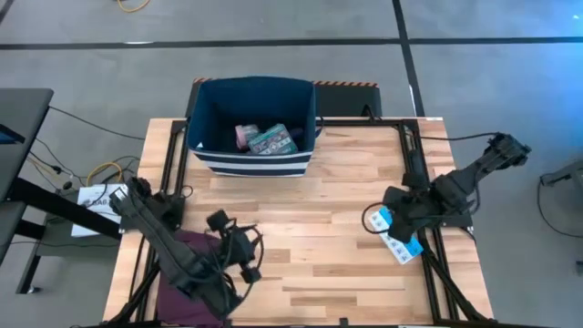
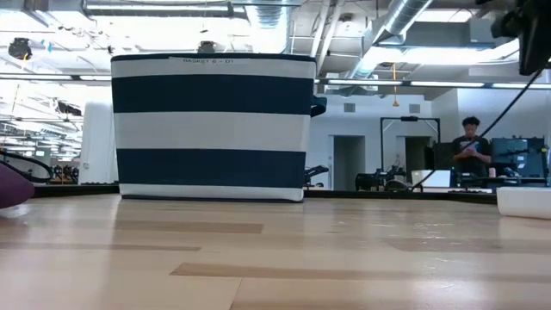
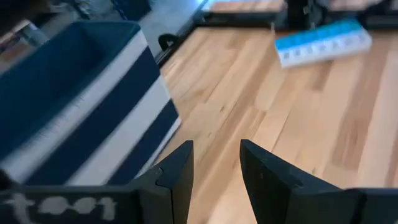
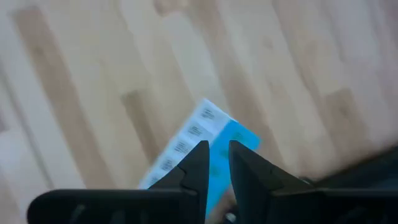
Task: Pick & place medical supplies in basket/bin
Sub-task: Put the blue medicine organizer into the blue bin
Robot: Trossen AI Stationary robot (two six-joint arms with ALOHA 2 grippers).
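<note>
Right gripper (image 4: 216, 163) down over flat blue-white pill strip (image 1: 401, 244) near table's right edge, fingers drawn narrow w/ nothing between tips; strip lies on table. Left gripper (image 3: 216, 163) above light wooden table (image 1: 328, 228) nr front-left, beside folded purple cloth (image 1: 187, 273), fingers part-open, nothing held. Big navy fabric bin w/ white stripes (image 1: 253, 159) at back edge, few packets (image 1: 264, 138) inside.

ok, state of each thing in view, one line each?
basket: upright, open-topped, several supplies inside
pill strip: flat on the table, right claw over it, fingers nearly together, empty
left claw: slightly open, empty, above the table
purple cloth: folded, lying under the left arm
</note>
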